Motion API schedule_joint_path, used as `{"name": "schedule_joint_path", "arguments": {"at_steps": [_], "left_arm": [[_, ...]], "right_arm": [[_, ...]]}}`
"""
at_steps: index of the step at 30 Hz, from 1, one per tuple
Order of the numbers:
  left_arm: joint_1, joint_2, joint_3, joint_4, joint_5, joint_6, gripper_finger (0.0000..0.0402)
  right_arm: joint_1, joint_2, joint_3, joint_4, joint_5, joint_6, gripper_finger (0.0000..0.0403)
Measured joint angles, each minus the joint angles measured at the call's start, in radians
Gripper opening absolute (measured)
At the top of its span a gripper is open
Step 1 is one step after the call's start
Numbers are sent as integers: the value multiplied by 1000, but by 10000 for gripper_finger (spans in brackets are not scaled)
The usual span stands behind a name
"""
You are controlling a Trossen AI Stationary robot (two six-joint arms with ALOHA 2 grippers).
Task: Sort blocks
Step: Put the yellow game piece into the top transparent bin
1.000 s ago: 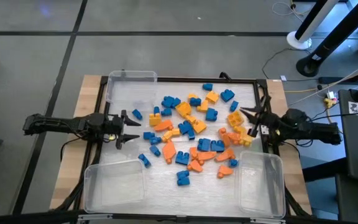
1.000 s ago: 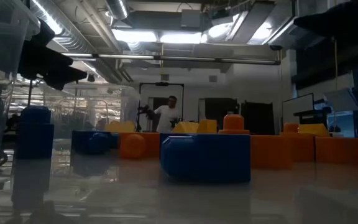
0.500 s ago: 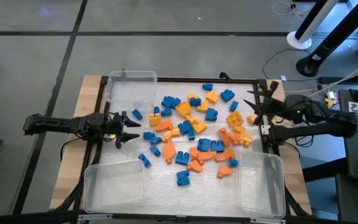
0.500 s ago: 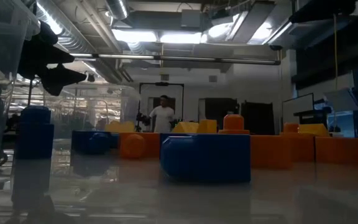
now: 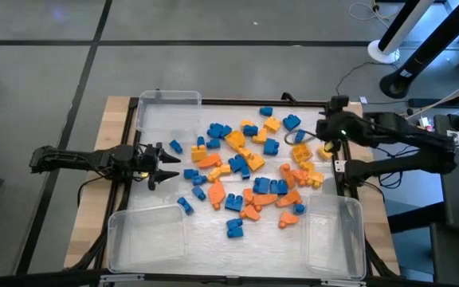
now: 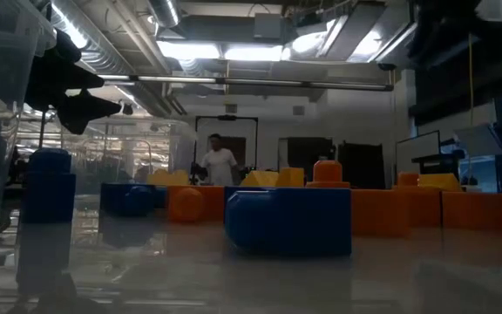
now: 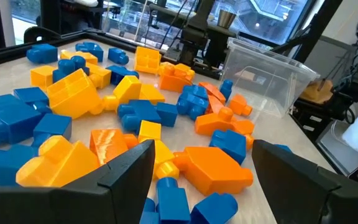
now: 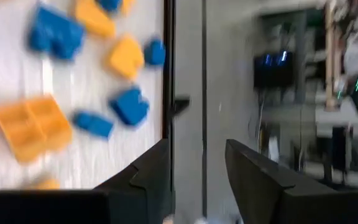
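From above we see even, soft light with faint shadows. At table height the scene is dim and backlit by bright ceiling strips (image 6: 234, 51), whose glare sheens the tabletop (image 6: 251, 279). Our right wrist view is smeared with motion blur; the left wrist view is sharp and daylit.

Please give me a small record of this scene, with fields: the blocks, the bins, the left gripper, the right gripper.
blocks: blue, orange and yellow blocks lie scattered on the middle of the table
bins: three clear bins, one at the far left corner, two at the near corners, no block visible inside
left gripper: left gripper open, empty, low at the left edge of the pile
right gripper: right gripper open, empty, over the table's far right edge
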State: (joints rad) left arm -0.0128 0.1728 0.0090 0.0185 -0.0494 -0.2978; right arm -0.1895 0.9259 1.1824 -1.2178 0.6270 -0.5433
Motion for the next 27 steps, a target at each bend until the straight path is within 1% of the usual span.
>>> {"name": "schedule_joint_path", "arguments": {"at_steps": [2,4,7,9,11,14,18,21,27], "left_arm": [[0,0,0,0,0,-4,260],[0,0,0,0,0,-11,260],[0,0,0,0,0,-14,260],[0,0,0,0,0,-14,260],[0,0,0,0,0,-15,260],[0,0,0,0,0,-16,260],[0,0,0,0,0,-17,260],[0,0,0,-1,0,-17,260],[0,0,0,-1,0,-17,260]], "right_arm": [[-98,29,0,1,-45,-55,149],[-200,60,0,14,-113,-116,145],[-339,117,0,65,-265,-196,138],[-411,159,0,107,-358,-244,133],[-460,207,0,143,-412,-252,129],[-501,289,0,167,-451,-250,127],[-498,406,0,168,-467,-250,127],[-484,494,0,169,-499,-249,127],[-486,637,0,174,-460,-318,127]]}}
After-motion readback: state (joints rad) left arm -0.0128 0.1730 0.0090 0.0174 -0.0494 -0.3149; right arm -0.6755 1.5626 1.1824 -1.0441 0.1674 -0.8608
